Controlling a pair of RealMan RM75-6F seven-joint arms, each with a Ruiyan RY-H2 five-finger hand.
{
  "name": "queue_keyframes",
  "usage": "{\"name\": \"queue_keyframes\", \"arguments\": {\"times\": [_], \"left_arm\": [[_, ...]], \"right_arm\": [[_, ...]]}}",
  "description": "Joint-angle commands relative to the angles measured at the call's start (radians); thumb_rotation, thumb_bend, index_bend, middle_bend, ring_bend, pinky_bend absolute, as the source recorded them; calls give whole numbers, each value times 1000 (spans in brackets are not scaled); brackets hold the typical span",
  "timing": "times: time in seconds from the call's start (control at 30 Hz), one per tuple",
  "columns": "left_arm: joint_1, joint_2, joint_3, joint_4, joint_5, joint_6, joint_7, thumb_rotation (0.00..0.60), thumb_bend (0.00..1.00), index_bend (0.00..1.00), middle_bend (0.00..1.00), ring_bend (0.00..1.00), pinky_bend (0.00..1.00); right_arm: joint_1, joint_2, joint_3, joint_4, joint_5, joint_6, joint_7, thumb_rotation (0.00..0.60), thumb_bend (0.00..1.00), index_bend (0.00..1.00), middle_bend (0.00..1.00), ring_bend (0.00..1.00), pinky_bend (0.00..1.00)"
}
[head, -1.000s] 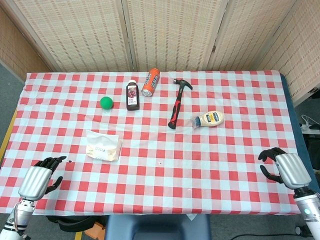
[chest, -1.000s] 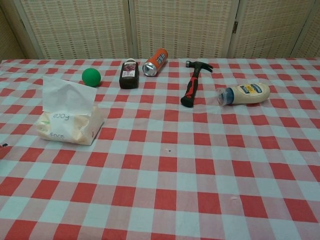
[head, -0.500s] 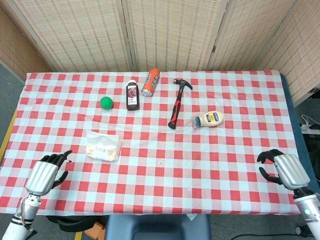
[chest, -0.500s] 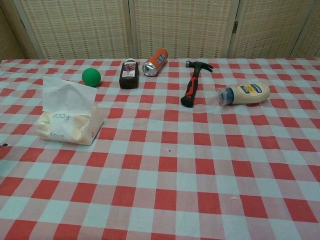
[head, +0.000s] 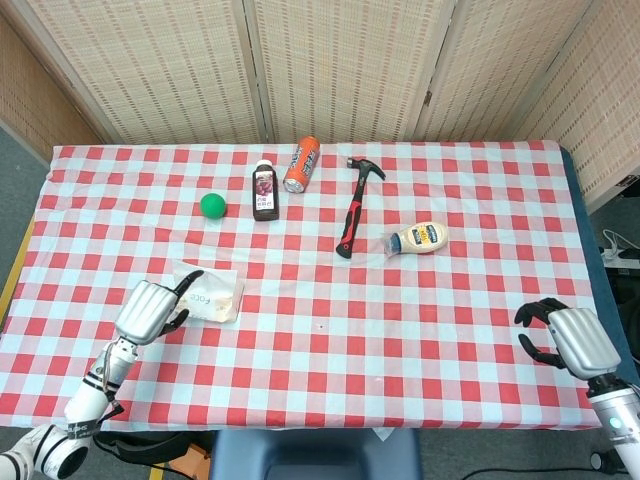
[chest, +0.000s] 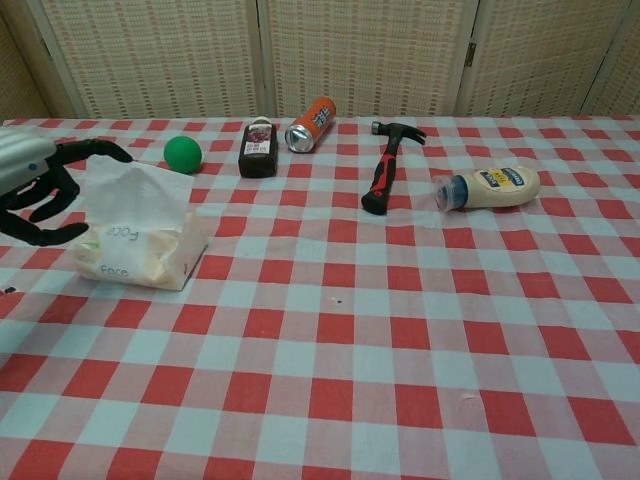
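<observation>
Fingers apart, left robot hand (head: 152, 308) hovers beside bag (head: 212, 296) of pale contents.

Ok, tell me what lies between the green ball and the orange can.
A dark bottle lies between the green ball and the orange can, clearest in the head view.

Ball (head: 212, 205), bottles, can (head: 301, 164), hammer (head: 354, 208).

A staged test area in a lab or workroom is suggested rather than a home. The bench (head: 480, 290) is covered with a red-and-white checked cloth and is closed off behind by woven folding screens (head: 340, 65). Grey floor (head: 15, 190) is seen at the left, and a cabled socket strip (head: 618, 248) at the right.
</observation>
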Motion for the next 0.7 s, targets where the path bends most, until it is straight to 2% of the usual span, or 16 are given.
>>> {"name": "queue_keyframes", "arguments": {"times": [0.03, 0.2, 0.37, 0.4, 0.47, 0.53, 0.6, 0.7], "left_arm": [[-53, -49, -19, 43, -44, -65, 23, 600, 373, 139, 814, 826, 965], [-103, -109, -48, 96, -83, -100, 67, 600, 373, 91, 814, 826, 966], [-133, -132, -51, 115, -107, -130, 80, 600, 372, 101, 814, 826, 966], [-137, -134, -51, 116, -111, -132, 81, 600, 372, 139, 814, 826, 966], [-140, -137, -50, 115, -118, -131, 87, 600, 377, 289, 820, 828, 968], [-141, -139, -48, 112, -119, -121, 86, 600, 410, 532, 854, 840, 974], [-140, -139, -46, 110, -119, -108, 78, 600, 448, 659, 901, 856, 983], [-135, -134, -46, 100, -126, -94, 78, 600, 463, 709, 937, 874, 992]], "right_arm": [[3, 1, 0, -1, 4, -7, -4, 600, 304, 479, 495, 359, 674], [5, 5, -2, -7, 6, -16, -6, 600, 304, 480, 495, 363, 674], [6, 11, -2, -8, 5, -17, 6, 600, 304, 480, 495, 370, 674], [6, 12, -1, -8, 5, -16, 9, 600, 304, 480, 495, 370, 674], [6, 13, 0, -8, 6, -14, 14, 600, 303, 480, 495, 370, 674], [5, 13, 1, -7, 6, -11, 17, 600, 304, 480, 495, 370, 674], [5, 13, 1, -6, 5, -11, 18, 600, 304, 481, 495, 370, 674], [6, 13, 0, -6, 6, -14, 15, 600, 304, 484, 495, 370, 674]]}}
